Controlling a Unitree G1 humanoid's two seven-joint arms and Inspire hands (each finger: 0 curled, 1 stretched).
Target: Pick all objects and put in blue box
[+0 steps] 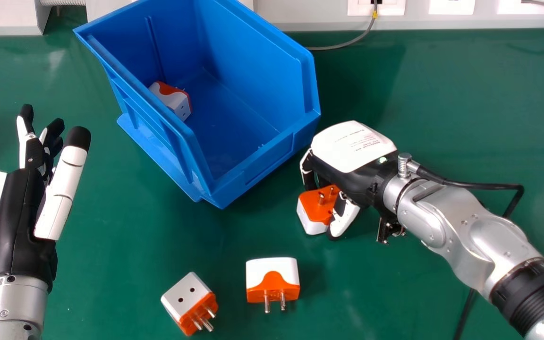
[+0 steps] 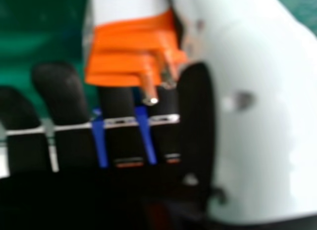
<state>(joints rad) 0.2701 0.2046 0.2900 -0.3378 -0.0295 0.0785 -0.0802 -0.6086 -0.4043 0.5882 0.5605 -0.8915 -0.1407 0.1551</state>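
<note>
In the head view, the right hand (image 1: 354, 151) is clamped on the held plug (image 1: 310, 212): thumb on the near side, fingers curled over the far side. That squeezes the body from two sides and leaves the prongs out of the grip, probably the steadiest way to take so blocky a thing. Whether it has left the table (image 1: 395, 288) I cannot tell.

The box (image 1: 258, 61) stands just ahead and to the left of that hand, its lower lip turned towards the robot, likely so that a short lift and a move across will do. The inner plug (image 1: 173, 99) lies inside it, by the left wall, which suggests it was simply let go. The left plug (image 1: 189, 302) and the right plug (image 1: 273, 279) lie on the table, nearer the robot than the right hand and to its left; both have prongs pointing roughly towards the robot, so their bodies look easy to pinch from the sides. The left hand (image 1: 19, 208), well left of the box, has its digits apart and holds nothing, seemingly kept out of the way.

In the right hand view, the held plug sits between fingers and thumb, its prongs (image 2: 148, 81) turned in towards the palm, so the body should go into the box first.

Counted: one box and four plugs, of which one is inside, one in the right hand and two loose on the table.
</note>
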